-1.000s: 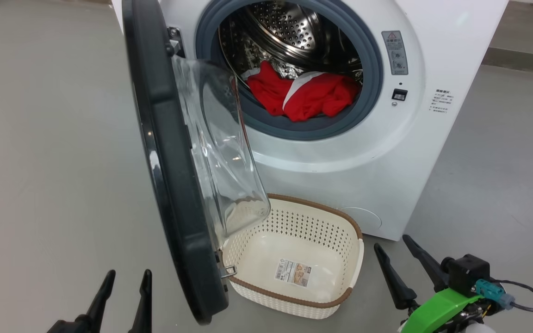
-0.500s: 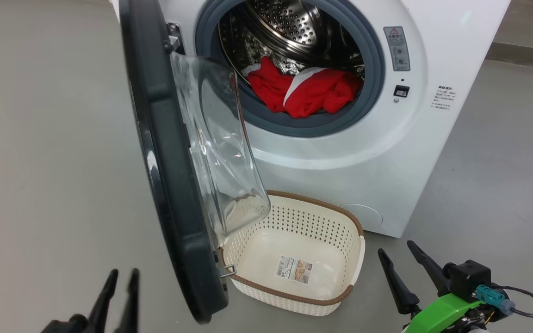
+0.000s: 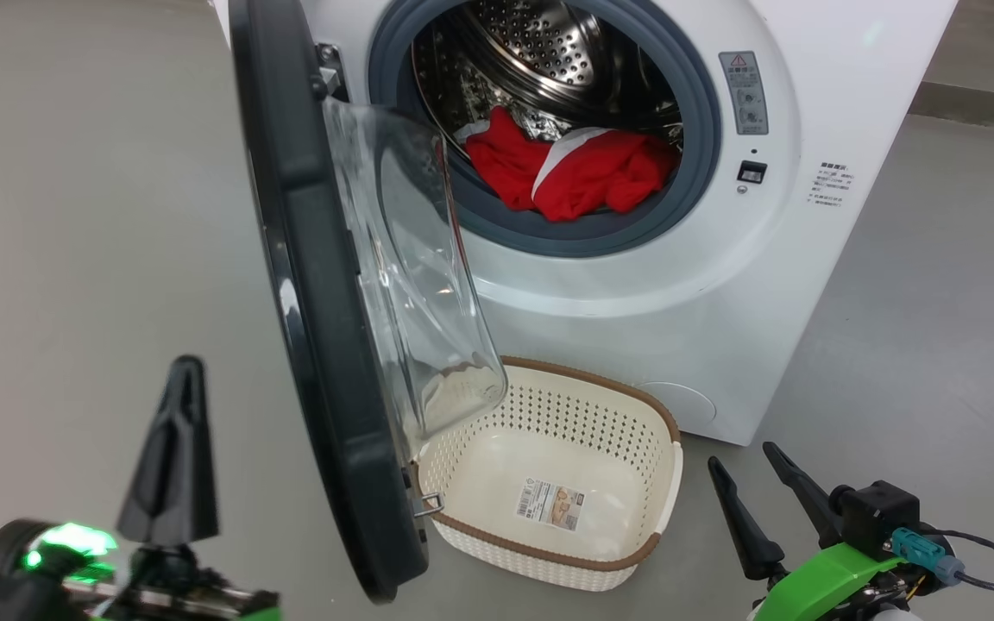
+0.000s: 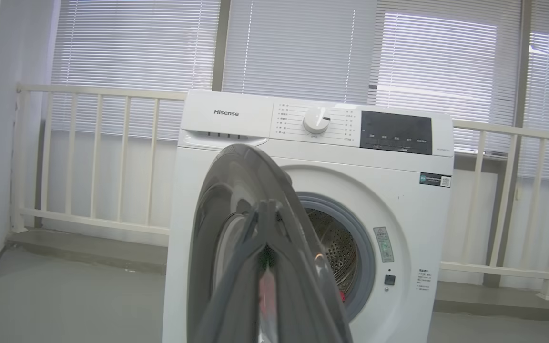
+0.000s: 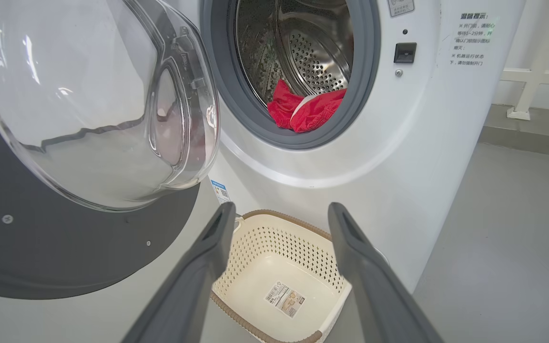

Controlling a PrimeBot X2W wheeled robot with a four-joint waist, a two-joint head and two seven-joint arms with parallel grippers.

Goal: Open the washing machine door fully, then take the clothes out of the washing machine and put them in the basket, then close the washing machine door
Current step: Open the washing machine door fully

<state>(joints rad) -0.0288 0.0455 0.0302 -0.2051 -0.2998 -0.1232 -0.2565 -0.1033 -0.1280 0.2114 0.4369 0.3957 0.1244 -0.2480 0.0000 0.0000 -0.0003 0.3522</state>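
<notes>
Left wrist view gives the dial (image 4: 316, 120), upper centre. Head view gives clothes (image 3: 575, 172) at top and the door (image 3: 307, 285) overlapping the basket (image 3: 549, 483). Left pincer (image 3: 185, 371) is pressed together and empty; right pincer (image 3: 740, 457) is wide.

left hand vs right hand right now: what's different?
The left hand is shut, fingers pressed together; the right hand is open, fingers spread.
The left hand sits outside the washing machine door; the right hand sits on its glass side, near the basket.
Shared: both hold nothing, and their long dark fingers point toward the washing machine.
</notes>
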